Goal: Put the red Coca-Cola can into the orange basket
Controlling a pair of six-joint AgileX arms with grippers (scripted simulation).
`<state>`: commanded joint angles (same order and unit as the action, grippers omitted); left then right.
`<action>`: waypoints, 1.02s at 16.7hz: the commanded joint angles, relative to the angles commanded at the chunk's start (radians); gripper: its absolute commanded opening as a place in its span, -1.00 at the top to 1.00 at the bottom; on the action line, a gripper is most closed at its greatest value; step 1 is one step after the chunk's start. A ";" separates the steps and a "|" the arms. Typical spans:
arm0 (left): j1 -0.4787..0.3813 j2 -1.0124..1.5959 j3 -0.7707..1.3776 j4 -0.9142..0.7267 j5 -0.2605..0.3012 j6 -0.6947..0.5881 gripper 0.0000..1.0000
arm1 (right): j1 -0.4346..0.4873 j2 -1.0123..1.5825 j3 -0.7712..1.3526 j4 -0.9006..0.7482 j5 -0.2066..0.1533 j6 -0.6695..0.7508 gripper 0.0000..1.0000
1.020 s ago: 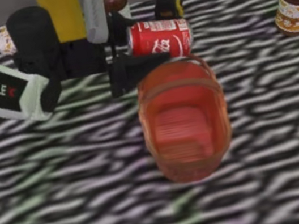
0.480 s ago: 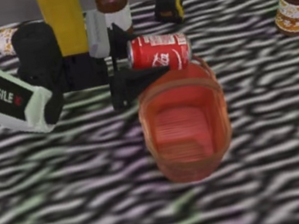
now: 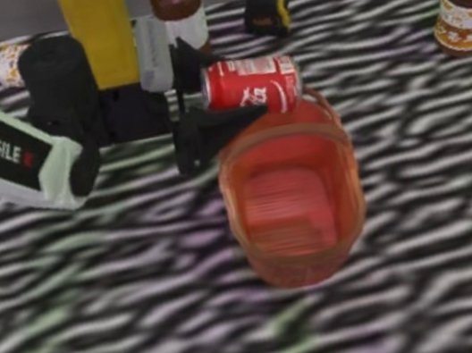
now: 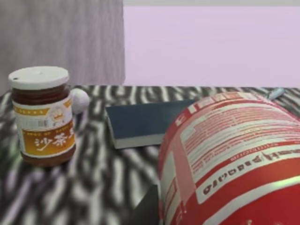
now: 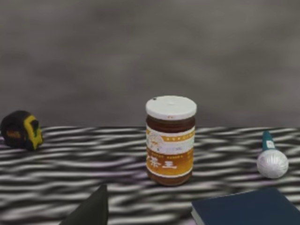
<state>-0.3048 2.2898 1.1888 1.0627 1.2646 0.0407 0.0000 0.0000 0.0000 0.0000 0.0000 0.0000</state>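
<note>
The red Coca-Cola can (image 3: 251,82) is clamped sideways in the left end effector (image 3: 204,91), right over the orange basket (image 3: 292,194) back rim. Yellow bottle (image 3: 98,23) and brown-capped jar (image 3: 176,1) are crowded behind.

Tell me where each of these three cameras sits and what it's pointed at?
Top view: above the table, looking down; shows the left arm, its end effector holding the red Coca-Cola can sideways by the orange basket.
Left wrist view: on the left arm, filled by the can.
Right wrist view: on the right arm, facing the sauce jar.
Both wrist views share that jar.
</note>
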 joint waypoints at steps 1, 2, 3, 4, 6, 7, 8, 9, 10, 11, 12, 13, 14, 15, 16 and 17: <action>0.000 0.000 0.000 0.000 0.000 0.000 -0.66 | 0.000 0.000 0.000 0.000 0.000 0.000 -1.00; 0.000 0.000 0.000 0.000 0.000 0.000 -0.81 | 0.000 0.000 0.000 0.000 0.000 0.000 -1.00; 0.000 0.000 0.000 0.000 0.000 0.000 -0.96 | 0.000 0.000 0.000 0.000 0.000 0.000 -1.00; 0.000 0.000 0.000 0.000 0.000 0.000 -1.00 | 0.000 0.000 0.000 0.000 0.000 0.000 -1.00; 0.000 0.000 0.000 0.000 0.000 0.000 -1.00 | 0.000 0.000 0.000 0.000 0.000 0.000 -1.00; 0.000 0.000 0.000 0.000 0.000 0.000 -1.00 | 0.000 0.000 0.000 0.000 0.000 0.000 -1.00; 0.000 0.000 0.000 0.000 0.000 0.000 -1.00 | 0.000 0.000 0.000 0.000 0.000 0.000 -1.00; 0.000 0.000 0.000 0.000 0.000 0.000 -1.00 | 0.000 0.000 0.000 0.000 0.000 0.000 -1.00; 0.000 0.000 0.000 0.000 0.000 0.000 -1.00 | 0.000 0.000 0.000 0.000 0.000 0.000 -1.00; 0.000 0.000 0.000 0.000 0.000 0.000 -1.00 | 0.000 0.000 0.000 0.000 0.000 0.000 -1.00; -0.004 -0.001 0.000 0.000 -0.001 0.000 -1.00 | 0.000 0.000 0.000 0.000 0.000 0.000 -1.00; -0.004 -0.001 0.000 0.000 -0.001 0.000 -1.00 | 0.000 0.000 0.000 0.000 0.000 0.000 -1.00; -0.002 -0.009 -0.003 -0.005 -0.006 -0.002 -1.00 | 0.004 0.010 0.010 -0.009 -0.001 -0.006 -1.00; 0.001 -0.028 -0.011 -0.015 -0.019 -0.007 -1.00 | 0.013 0.030 0.030 -0.027 -0.002 -0.017 -1.00; 0.006 -0.057 -0.024 -0.030 -0.037 -0.013 -1.00 | 0.026 0.061 0.061 -0.053 -0.002 -0.035 -1.00; 0.013 -0.095 -0.041 -0.049 -0.062 -0.021 -1.00 | 0.042 0.103 0.102 -0.088 -0.003 -0.057 -1.00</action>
<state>-0.2914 2.1946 1.1475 1.0136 1.2028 0.0201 0.0417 0.1026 0.1019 -0.0876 -0.0033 -0.0573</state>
